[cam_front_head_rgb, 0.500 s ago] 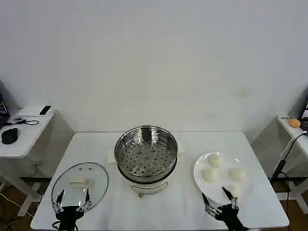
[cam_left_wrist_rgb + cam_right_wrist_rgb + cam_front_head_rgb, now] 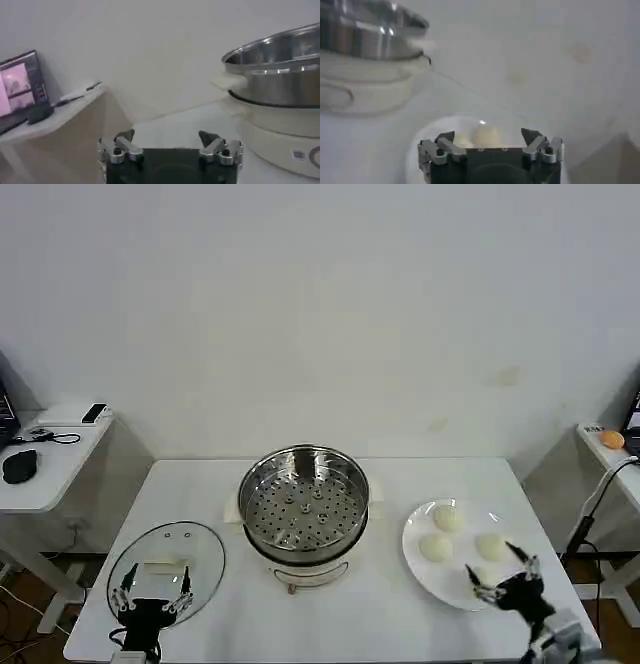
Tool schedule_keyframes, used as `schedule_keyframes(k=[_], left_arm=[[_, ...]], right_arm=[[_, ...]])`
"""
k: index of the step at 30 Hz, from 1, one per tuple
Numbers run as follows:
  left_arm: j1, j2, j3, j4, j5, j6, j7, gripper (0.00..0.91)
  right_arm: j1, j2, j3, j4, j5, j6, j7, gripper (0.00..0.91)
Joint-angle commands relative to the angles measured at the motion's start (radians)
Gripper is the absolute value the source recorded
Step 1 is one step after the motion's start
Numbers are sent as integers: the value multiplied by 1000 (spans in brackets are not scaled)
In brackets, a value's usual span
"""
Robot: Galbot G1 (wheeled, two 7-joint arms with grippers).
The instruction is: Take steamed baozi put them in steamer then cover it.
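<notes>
Right pincer (image 2: 499, 574) is spread wide with nothing in it — four steamed baozi (image 2: 447, 518) sit on the plate (image 2: 415, 556) right under and ahead of it. Left pincer (image 2: 153, 589) hangs open over the cover (image 2: 205, 546); the steamer (image 2: 303, 502) sits between them.

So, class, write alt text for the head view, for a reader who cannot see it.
An open, empty steamer stands mid-table, its cover lying flat on the robot's left and a plate with steamed baozi on its right. The right hand, open, is at the plate's near edge; the left hand, open, is over the cover's near edge.
</notes>
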Motion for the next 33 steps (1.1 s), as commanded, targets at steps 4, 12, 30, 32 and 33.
schedule_keyframes(k=[4,12,30,32,33], left_arm=[[-1,-1,-5,-14,47,11,22,907],[-5,-12,-16,-20,68,5,27,907],[-20,-42,-40,-37,101,3,29,907],[-21,-41,-44,-38,99,3,30,907],[-21,-41,-45,-37,99,3,29,907]], right_arm=[[320,-435,-139,-257,-193,41,-324,907],[914,-472,-730,-476,-191,158,-481,907],[1460,-204,-1364,-833,-210,272,-633,907],[1464,-180,-1369,-857,-213,267,-621,907],[1467,-162,-1372,-876,-216,263,-615,907]])
